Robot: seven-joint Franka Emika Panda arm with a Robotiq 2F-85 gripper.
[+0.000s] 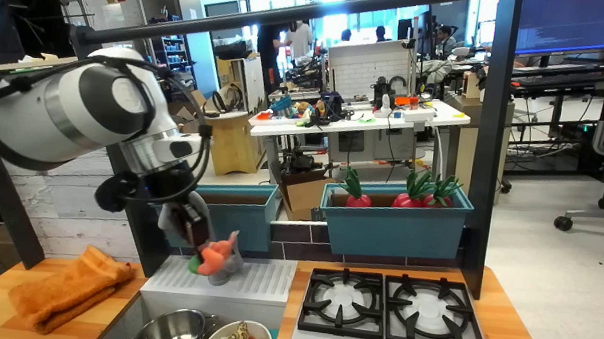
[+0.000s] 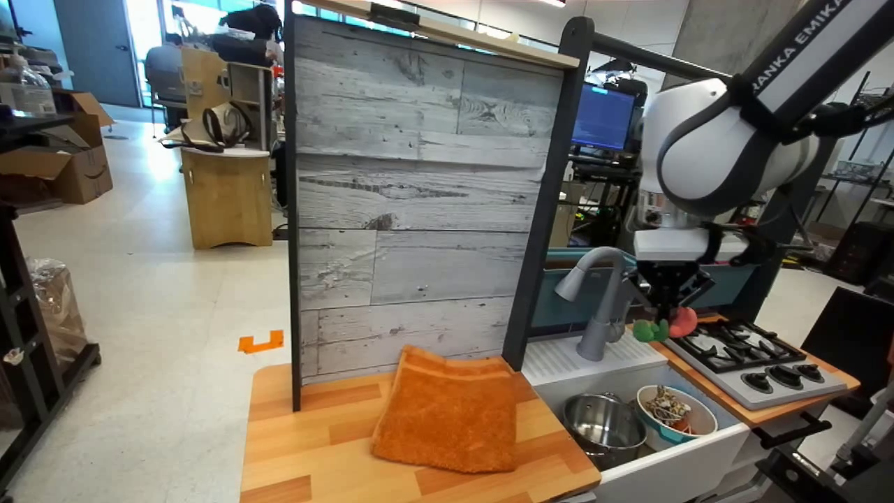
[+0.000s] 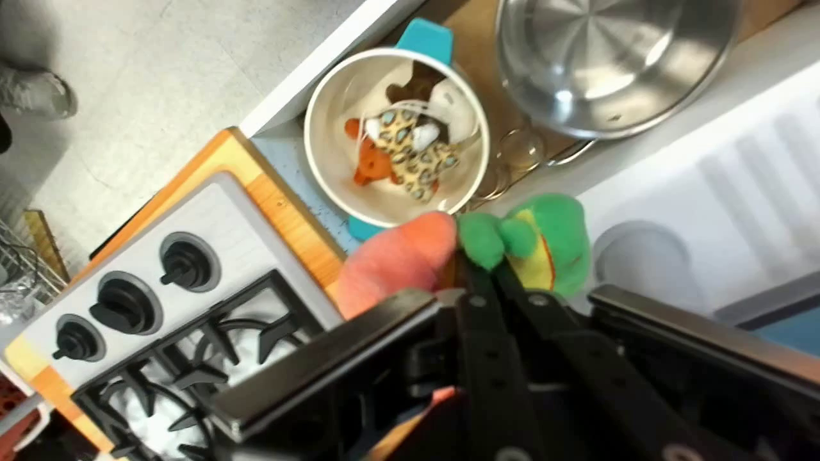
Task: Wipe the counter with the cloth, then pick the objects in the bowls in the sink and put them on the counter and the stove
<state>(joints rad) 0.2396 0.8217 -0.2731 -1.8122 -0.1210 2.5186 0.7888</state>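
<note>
Bearing the letters "RANKA EMIKA", your arm [image 2: 726, 154] pinches a pink-and-green plush [image 3: 477, 240] in its claw [image 3: 490, 272], the sink's [image 2: 677, 464] pale bowl [image 3: 333, 153] beside a steel pot [image 3: 615, 64] holds leopard-print and orange toys [image 3: 403, 137], and the cloth [image 2: 450, 412] lies on the counter [image 2: 300, 468].

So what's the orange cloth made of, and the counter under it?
The cloth looks like soft fabric, maybe towelling: its surface is fuzzy and it bends in folds. The counter looks like smooth wood, in light and darker blocks, though it could be a printed copy.
</note>
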